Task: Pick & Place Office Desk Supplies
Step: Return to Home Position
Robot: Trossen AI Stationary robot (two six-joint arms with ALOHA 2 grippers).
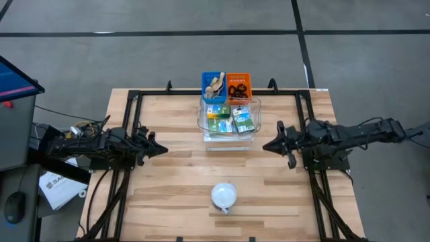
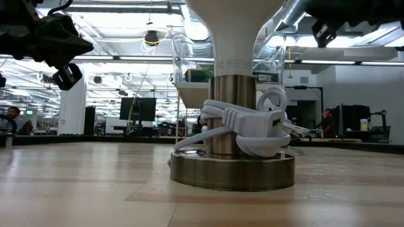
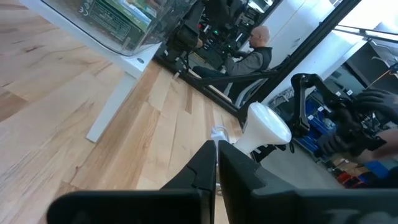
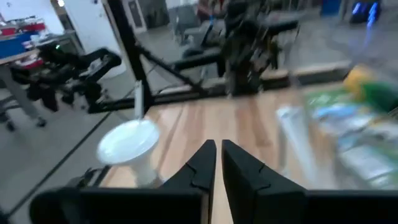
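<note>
On the left, the left gripper (image 1: 161, 149) is seen over the left side of the desk (image 1: 175, 121), about midway between the far and near edges. Its fingers are drawn together to a thin slit and nothing is held. Toward the middle of the far edge, the supplies are found already stowed. The tan wooden spoons (image 1: 215, 84) are piled in the blue bin (image 1: 213, 86). Just beside it, the black loops (image 1: 238, 89) are carried in the orange bin (image 1: 238, 85). Directly in front of both, the crayon boxes (image 1: 242, 121) are packed in the transparent bin (image 1: 230, 119), which is set on the white shelf (image 1: 225, 141). A white lamp (image 1: 224, 195) is stood by the middle of the near edge, its cord wound round the base. On the right, the right gripper (image 1: 269, 144) is aimed inward, near the transparent bin's right wall but apart from it. It is likewise closed to a narrow gap and empty. The sorting is judged finished, so only the retreat to home is called for. It is best made by each arm being drawn back toward its own side edge, away from the shelf. The right wrist should be lifted first so the transparent bin is not clipped, and no sweep should be made toward the near edge, where the lamp could be toppled.
</note>
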